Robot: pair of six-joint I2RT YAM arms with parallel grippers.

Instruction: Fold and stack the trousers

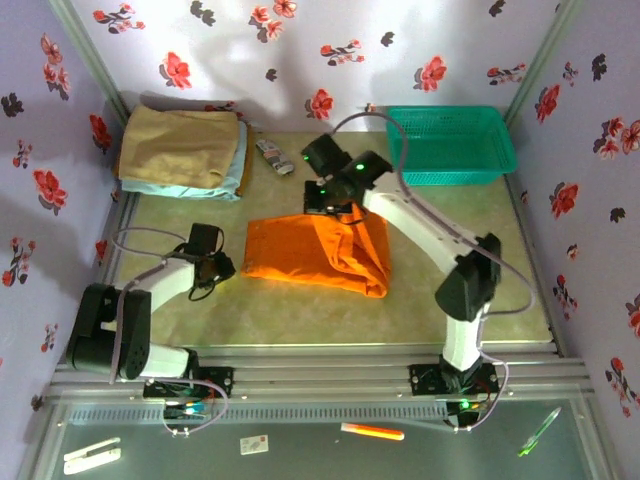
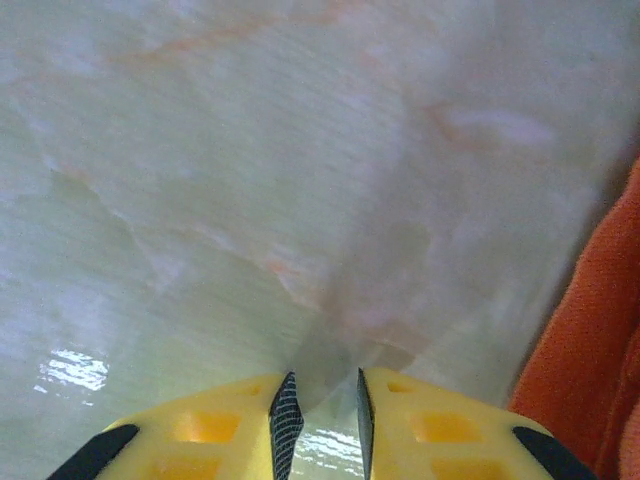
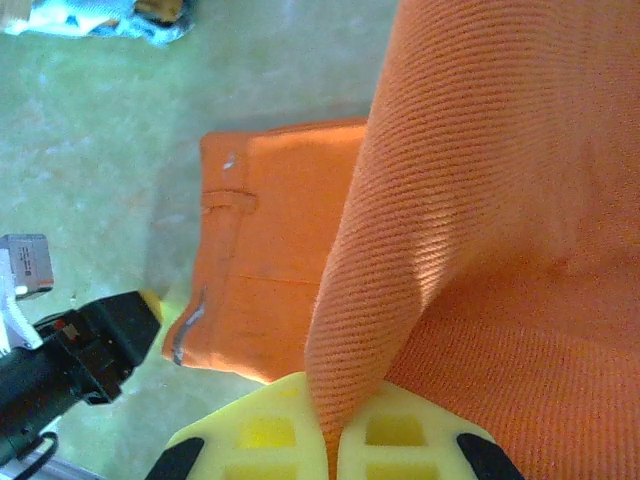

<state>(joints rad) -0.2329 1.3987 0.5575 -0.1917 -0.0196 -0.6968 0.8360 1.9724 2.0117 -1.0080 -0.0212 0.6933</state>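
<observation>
The fold is in hand. The right pincer (image 3: 335, 438) is clenching a ridge of the bright orange soft cloth trousers (image 1: 312, 256) between its yellow fingers and is holding that layer raised over the rest of the garment. The trousers are lying mid-worktop, waistband end toward the left arm.

The left pincer (image 2: 323, 412) is hovering over the bare, pale marbled worktop (image 2: 250, 180) just beside the trousers' edge. Its jaws are nearly together, with a slit between them and nothing in it.

Next, I judge, the right arm is needing to carry its layer across and lay it flat while the left is pinning the near edge against dragging.

The tan folded garment (image 1: 178, 148), lying on a light blue folded garment (image 1: 240, 170) at the far left, is likely the stack. A small grey packet-like object (image 1: 272, 155) is lying just beside that pile and may be crowding it. The green plastic mesh basket (image 1: 450, 145) is sitting well apart, far right.
</observation>
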